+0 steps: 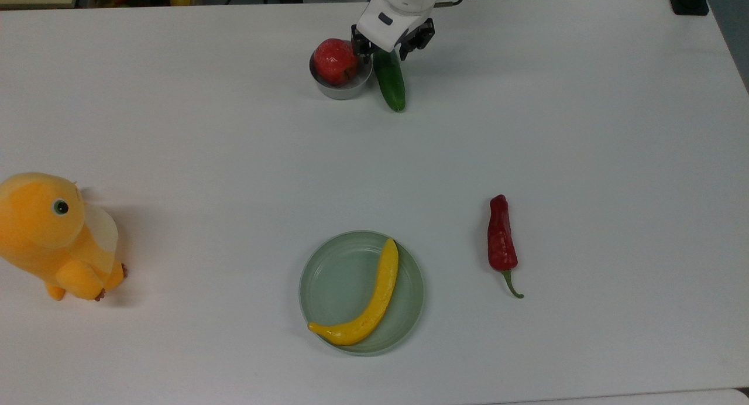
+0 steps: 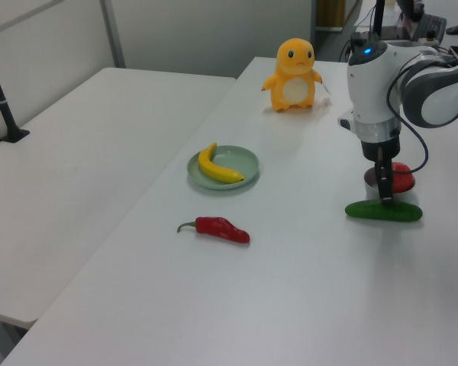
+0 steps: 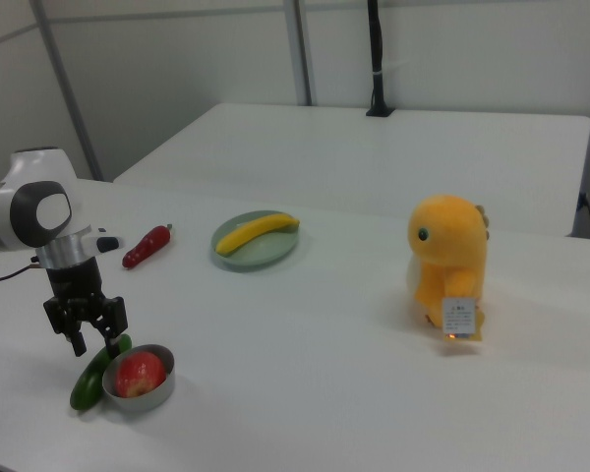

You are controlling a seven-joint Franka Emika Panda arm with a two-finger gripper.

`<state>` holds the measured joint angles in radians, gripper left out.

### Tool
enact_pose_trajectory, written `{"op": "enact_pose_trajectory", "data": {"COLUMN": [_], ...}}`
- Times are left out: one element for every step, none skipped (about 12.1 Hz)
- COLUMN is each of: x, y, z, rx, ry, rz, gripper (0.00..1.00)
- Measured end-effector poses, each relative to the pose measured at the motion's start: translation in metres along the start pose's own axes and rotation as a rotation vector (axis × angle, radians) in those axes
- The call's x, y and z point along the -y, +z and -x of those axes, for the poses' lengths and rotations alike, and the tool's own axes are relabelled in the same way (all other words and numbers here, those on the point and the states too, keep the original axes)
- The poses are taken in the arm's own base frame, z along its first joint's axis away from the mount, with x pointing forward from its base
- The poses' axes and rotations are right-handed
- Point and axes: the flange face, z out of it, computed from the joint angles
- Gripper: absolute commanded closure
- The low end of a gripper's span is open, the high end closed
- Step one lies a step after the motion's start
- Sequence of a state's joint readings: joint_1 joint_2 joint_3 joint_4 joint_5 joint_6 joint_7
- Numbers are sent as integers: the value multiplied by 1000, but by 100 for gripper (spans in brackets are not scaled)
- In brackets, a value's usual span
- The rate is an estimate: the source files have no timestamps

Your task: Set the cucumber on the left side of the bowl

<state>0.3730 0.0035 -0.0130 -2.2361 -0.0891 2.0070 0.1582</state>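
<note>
The cucumber (image 1: 390,79) lies flat on the table (image 1: 585,130) just beside the bowl (image 1: 340,88), on the bowl's right in the top view and on its left in the right view, and the gripper (image 1: 386,49) sits right over the cucumber's far end, fingers spread either side of it rather than pinching it, as far as the top view lets me judge. Here's the worry: the cucumber is round and smooth, so a finger brushing it on the way up could roll it off, or nudge it into the bowl and shove that along. Counting from the bowl outward: one cucumber, one bowl with one red apple (image 1: 335,61) inside, one pale green plate (image 1: 327,276) carrying one banana (image 1: 368,305) well away, one red pepper (image 1: 502,241), and one yellow plush toy (image 1: 52,235) farthest off.
</note>
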Motion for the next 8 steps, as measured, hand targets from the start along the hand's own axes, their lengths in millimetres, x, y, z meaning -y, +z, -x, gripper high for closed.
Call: {"op": "enact_pose_trajectory", "data": {"x": [0,0,0,0,-1,-3,-9,-19], "y": [0,0,0,-2,-9,-26,-51,-75], "z": [0,0,0,-1,-3,-9,-17,-24], "rx": [0,0,-1,-5,-19,-57,-109,-157], "ry": [0,0,0,0,1,7,24,46], "rz": [0,0,0,0,-2,-7,-16,-24], "gripper": [17,3,0,0,0,0,0,0]}}
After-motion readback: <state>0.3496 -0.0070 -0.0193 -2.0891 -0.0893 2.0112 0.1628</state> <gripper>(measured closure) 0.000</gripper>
